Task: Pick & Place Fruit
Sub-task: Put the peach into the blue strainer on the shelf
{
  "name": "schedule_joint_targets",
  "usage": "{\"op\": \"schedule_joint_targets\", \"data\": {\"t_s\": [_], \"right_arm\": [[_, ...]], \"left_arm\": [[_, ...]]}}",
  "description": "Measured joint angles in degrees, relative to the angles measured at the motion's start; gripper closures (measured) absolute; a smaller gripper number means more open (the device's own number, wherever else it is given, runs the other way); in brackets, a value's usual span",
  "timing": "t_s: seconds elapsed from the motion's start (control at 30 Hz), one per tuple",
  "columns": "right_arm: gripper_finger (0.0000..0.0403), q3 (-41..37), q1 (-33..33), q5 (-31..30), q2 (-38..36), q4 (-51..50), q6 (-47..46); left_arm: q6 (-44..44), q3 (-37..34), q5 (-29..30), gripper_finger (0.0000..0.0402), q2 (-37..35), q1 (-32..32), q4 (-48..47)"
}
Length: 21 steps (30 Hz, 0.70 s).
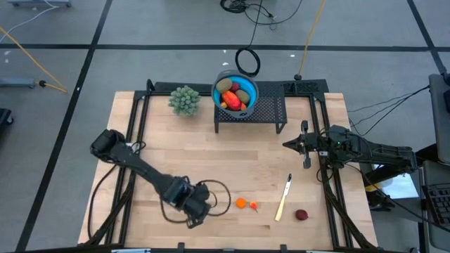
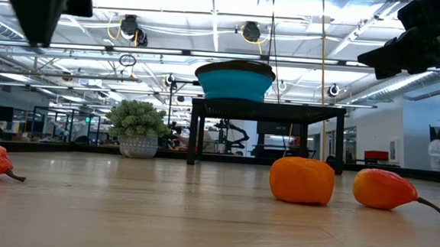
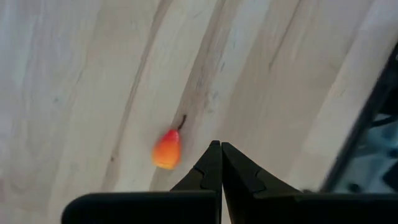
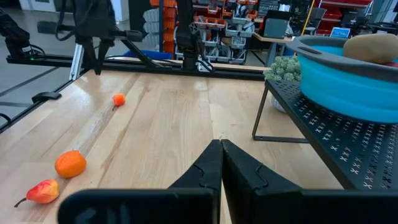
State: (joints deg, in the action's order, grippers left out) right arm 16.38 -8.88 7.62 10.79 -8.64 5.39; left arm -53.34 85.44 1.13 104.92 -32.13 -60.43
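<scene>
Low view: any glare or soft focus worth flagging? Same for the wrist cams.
Low view: ceiling lights blow out the top; the blue bowl on the black stand is backlit, and the near orange fruit looks slightly soft. Left wrist view: even light, the small orange-red fruit is soft-edged and the table edge is blurred. Right wrist view: the near bowl rim looks soft.

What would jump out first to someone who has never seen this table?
The blue bowl heaped with toy fruit, raised on a black stand at the table's far edge beside a bushy green plant ball. Near the front edge lie three small orange fruits, with the left pincer shut just beside them.
</scene>
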Motion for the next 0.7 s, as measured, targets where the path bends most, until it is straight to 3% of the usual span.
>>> {"op": "schedule_joint_targets", "data": {"t_s": [0.4,0.7], "right_arm": [[0.0403,0.0,0.0,0.0,0.0,-0.01,0.0],[0.0403,0.0,0.0,0.0,0.0,0.0,0.0]], "left_arm": [[8.64,-8.33,1.71,0.036,0.0,-3.23,-0.56],[8.75,-10.28,1.6,0.0262,-0.04,-2.7,1.36]]}}
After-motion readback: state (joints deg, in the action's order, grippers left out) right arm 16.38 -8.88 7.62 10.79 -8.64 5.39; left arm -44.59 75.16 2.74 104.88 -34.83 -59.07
